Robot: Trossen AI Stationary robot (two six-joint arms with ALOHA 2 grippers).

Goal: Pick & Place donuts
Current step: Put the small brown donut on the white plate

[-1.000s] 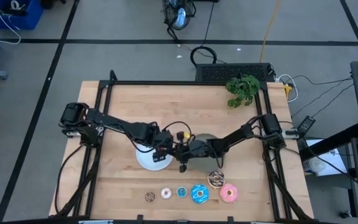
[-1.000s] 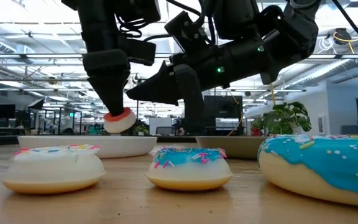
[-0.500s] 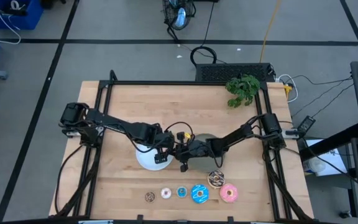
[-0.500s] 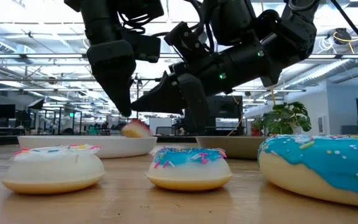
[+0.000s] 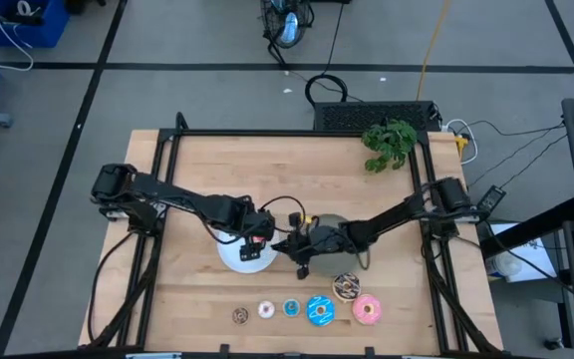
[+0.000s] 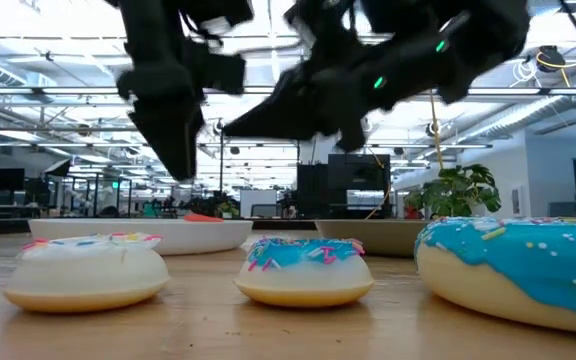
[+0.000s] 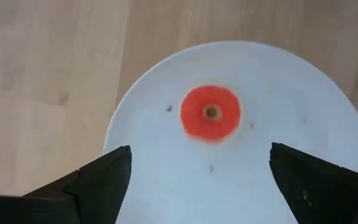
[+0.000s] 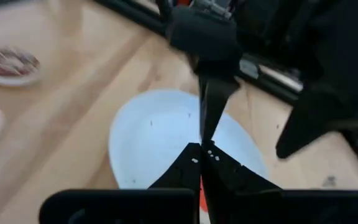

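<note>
Now the red donut (image 7: 211,112) lies flat on the white plate (image 7: 166,174), directly beneath the left gripper (image 7: 199,171), whose fingers stand wide apart with nothing between them. From above, that gripper (image 5: 258,235) hangs over the plate's (image 5: 232,259) middle. The right gripper (image 5: 300,261) sits just beside it, at the left edge of the grey plate (image 5: 331,220); its fingers look pressed together and empty. The remaining donuts form a row along the table's near edge: brown (image 5: 239,316), cream (image 5: 265,310), small blue (image 5: 291,308), blue sprinkled (image 5: 320,310), chocolate sprinkled (image 5: 346,287) and pink (image 5: 368,310). The row runs left to right on the near side of both grippers. By my judgement, the chocolate sprinkled donut lies nearest the right gripper, which is the better placed of the two for the larger donuts.
</note>
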